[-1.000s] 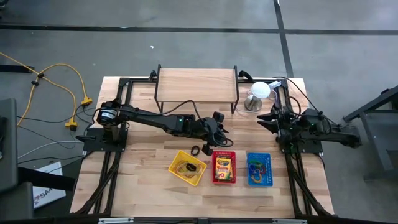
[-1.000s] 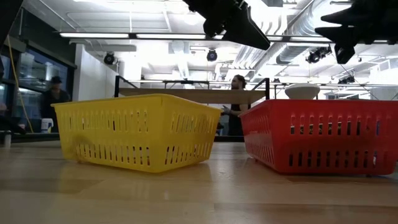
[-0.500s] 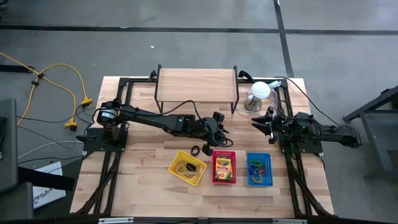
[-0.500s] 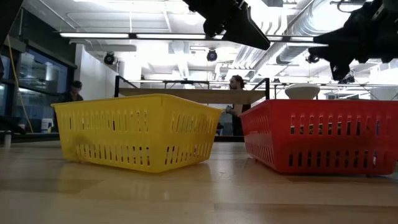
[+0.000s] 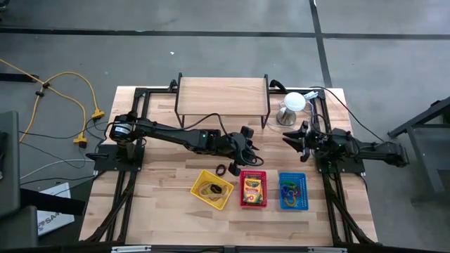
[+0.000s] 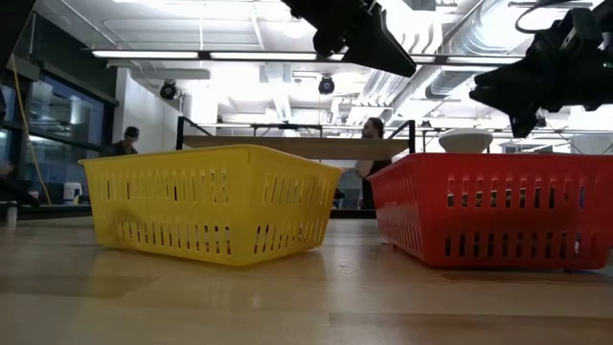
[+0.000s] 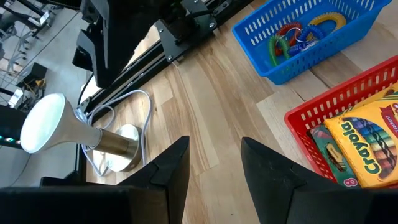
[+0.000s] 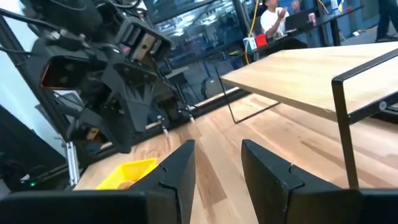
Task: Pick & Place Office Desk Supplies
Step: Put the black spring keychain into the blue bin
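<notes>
Left gripper (image 5: 247, 144) hangs open and empty above the table (image 5: 162, 204), just behind the red basket (image 5: 253, 188); right gripper (image 5: 294, 135), also open and empty, hovers beside the white lamp (image 5: 294, 103). Rubber bands (image 5: 211, 188) lie in the yellow basket (image 5: 211, 189), a crayon box (image 5: 252, 187) in the red one, coloured rings (image 5: 290, 191) in the blue basket (image 5: 293, 190). One dark loop (image 5: 221, 169) lies on the wood between yellow and red baskets.

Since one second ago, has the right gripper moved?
Yes. The right gripper moved down, staying beside the fixed white dome lamp.
</notes>
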Robot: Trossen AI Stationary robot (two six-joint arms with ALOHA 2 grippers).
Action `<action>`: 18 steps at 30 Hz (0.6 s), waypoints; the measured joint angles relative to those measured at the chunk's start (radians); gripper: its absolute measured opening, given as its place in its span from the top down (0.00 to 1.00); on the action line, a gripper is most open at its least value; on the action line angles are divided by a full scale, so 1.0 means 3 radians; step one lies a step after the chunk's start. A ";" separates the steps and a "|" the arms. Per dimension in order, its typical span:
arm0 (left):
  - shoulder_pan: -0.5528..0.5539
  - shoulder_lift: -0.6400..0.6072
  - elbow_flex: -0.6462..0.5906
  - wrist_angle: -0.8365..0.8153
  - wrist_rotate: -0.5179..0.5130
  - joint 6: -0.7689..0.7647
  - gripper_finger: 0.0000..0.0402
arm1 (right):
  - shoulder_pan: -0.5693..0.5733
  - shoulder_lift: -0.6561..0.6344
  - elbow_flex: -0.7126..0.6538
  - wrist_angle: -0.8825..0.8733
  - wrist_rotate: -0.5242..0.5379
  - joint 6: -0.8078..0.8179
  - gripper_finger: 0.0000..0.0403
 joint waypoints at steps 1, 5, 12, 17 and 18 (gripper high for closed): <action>0.0000 0.0000 0.0000 0.0000 0.0000 0.0000 0.66 | 0.0000 0.0007 0.0000 0.0002 -0.0011 0.0009 0.71; 0.0000 0.0000 -0.0001 0.0000 -0.0001 0.0001 0.66 | 0.0001 0.0014 -0.0001 -0.0010 -0.0031 0.0012 0.71; 0.0000 0.0000 0.0000 0.0000 0.0000 0.0001 0.66 | 0.0001 0.0015 -0.0003 -0.0034 -0.0084 0.0022 0.71; 0.0000 0.0000 -0.0001 0.0000 0.0000 0.0001 0.66 | 0.0001 0.0018 -0.0003 -0.0041 -0.0096 0.0022 0.71; 0.0000 0.0000 -0.0001 0.0000 0.0000 0.0001 0.66 | 0.0000 0.0018 -0.0003 -0.0041 -0.0095 0.0022 0.71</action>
